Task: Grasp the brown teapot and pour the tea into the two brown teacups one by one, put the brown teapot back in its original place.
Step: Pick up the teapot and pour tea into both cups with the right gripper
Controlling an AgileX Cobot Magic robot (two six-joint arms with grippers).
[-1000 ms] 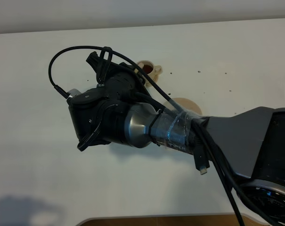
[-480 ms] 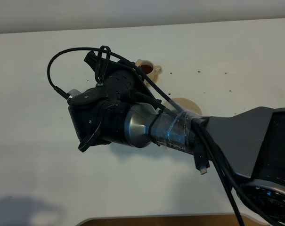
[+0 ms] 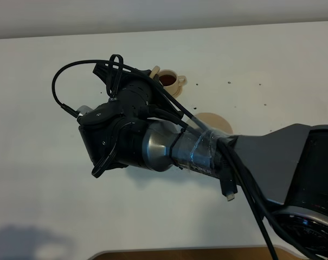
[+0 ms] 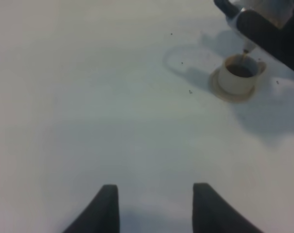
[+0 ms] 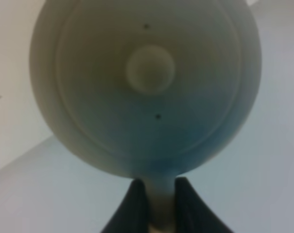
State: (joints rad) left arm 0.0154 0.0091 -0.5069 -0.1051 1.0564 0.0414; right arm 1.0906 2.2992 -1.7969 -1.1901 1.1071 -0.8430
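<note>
The brown teapot fills the right wrist view, seen from above its knobbed lid. My right gripper is shut on its ring handle. In the left wrist view the teapot hangs tilted over a brown teacup on its small saucer, and a thin stream of tea falls into the cup. In the high view that teacup holds dark tea, and a beige bit of the teapot shows beside it. The second teacup is hidden. The wide saucer lies bare, half behind my right arm. My left gripper is open and empty, low over the table.
My right arm's bulky black wrist and its cables reach across the middle of the white table and hide much of it. Small dark specks dot the far right. A brown edge runs along the table's front.
My right wrist has shifted a little to the left and toward the front with the teapot. The beige bit of the teapot now shows apart from the teacup, to its left.
</note>
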